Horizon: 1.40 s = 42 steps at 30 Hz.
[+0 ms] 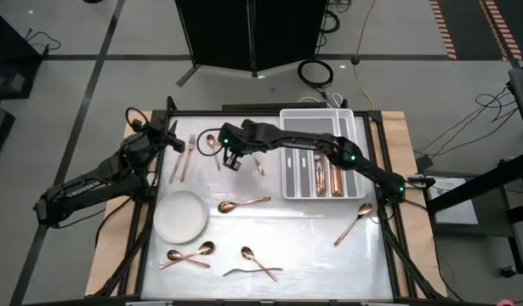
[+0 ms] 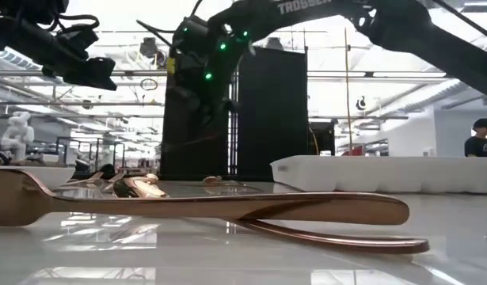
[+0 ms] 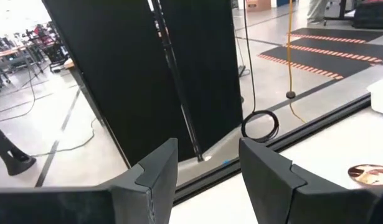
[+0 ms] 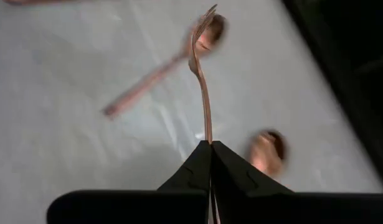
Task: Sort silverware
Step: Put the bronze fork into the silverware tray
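Copper silverware lies scattered on the white table: a fork and knife (image 1: 184,158), a spoon (image 1: 212,143), a spoon (image 1: 244,204), a spoon (image 1: 355,223), two spoons (image 1: 189,255), and a crossed spoon and fork (image 1: 254,265). More pieces lie in the white tray (image 1: 288,153). My right gripper (image 1: 232,158) hangs over the table's far middle, shut on a slim fork (image 4: 202,68). My left gripper (image 3: 207,180) is open near the far left corner (image 1: 172,140), touching nothing. My right gripper pinches the fork's handle end (image 4: 208,135) between its two shut fingertips (image 4: 194,165), coming from above and pointing down. The fork runs on straight beyond the fingers, its head (image 4: 202,28) farthest from them, over a spoon (image 4: 157,74) that lies on the table.
A round white plate (image 1: 180,215) sits at the table's left. The tray stands at the far right, under my right arm. In the low view a fork (image 2: 188,207) lies close by the near edge, across another piece (image 2: 338,237). A person (image 2: 481,138) stands far behind.
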Motion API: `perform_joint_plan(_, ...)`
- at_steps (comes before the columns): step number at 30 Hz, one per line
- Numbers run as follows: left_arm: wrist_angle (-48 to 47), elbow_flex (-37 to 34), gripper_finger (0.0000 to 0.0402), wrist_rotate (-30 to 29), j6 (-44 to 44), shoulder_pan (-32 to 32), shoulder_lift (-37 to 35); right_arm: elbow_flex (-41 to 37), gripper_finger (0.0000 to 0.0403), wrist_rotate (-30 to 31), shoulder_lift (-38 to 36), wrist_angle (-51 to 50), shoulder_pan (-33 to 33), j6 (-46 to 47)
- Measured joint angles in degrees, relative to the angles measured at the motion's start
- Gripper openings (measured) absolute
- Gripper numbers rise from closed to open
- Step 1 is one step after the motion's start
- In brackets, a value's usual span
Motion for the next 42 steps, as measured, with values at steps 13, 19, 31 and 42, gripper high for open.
perform_joint_plan(13,-4.19,0.02,0.0171,6.36,-5.27,0.00,-0.03,-6.00,0.0000,17.16,-14.72,-21.44,1.22,8.18)
perform_joint_plan(19,-4.94,0.02,0.0171,13.13,-8.09,0.00,-0.04,-32.70,0.0000,26.19,-32.31,-23.22,3.73,27.56)
perform_joint_plan(31,-3.05,0.02,0.0171,20.55,-12.01,0.00,0.07,-66.19,0.0000,24.47,-46.38,-24.19,14.33,63.94)
perform_joint_plan(42,-1.88,0.02,0.0171,20.57,-12.06,0.00,0.07,-69.37,0.0000,20.85,-41.57,-22.23,16.08,73.78)
